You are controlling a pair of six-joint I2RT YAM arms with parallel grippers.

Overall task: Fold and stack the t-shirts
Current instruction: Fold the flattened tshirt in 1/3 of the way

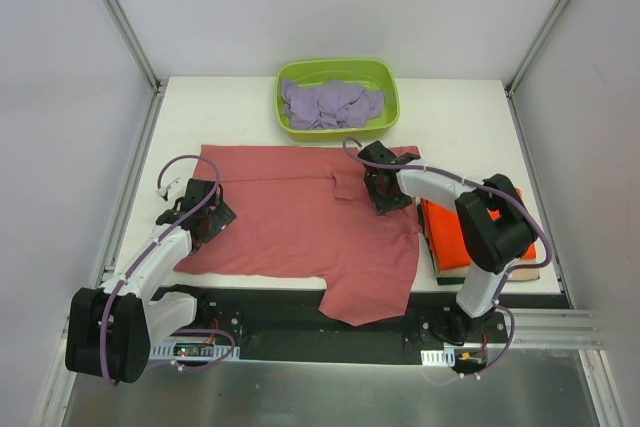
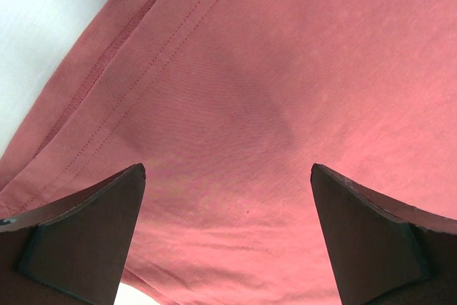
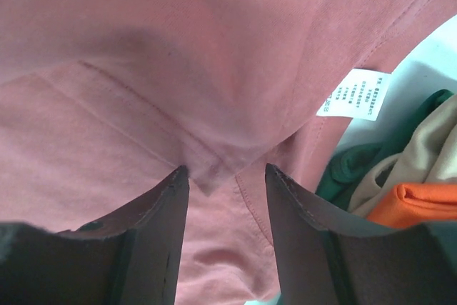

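well, the salmon-red t-shirt (image 1: 290,217) lies spread flat across the middle of the desk (image 1: 240,107), one sleeve trailing over the near edge, so i take it the fold is only starting. my left gripper (image 1: 205,215) hangs over the shirt's left hem with its jaws as wide as they go and nothing in them; i'd say it waits there to pin or pick that side. my right gripper (image 3: 227,173) sits low on the shirt's right part, jaws about half apart, with a doubled-over corner of cloth poking up between them. i cannot tell whether that corner is actually clamped. a white care label (image 3: 355,94) shows just beside it. by the desk's right edge the orange t-shirt (image 1: 450,237) rests folded on a tan one (image 3: 421,155), which is where this one should end up. the lavender t-shirt (image 1: 330,105) sits crumpled in the green tub (image 1: 338,66) at the far edge
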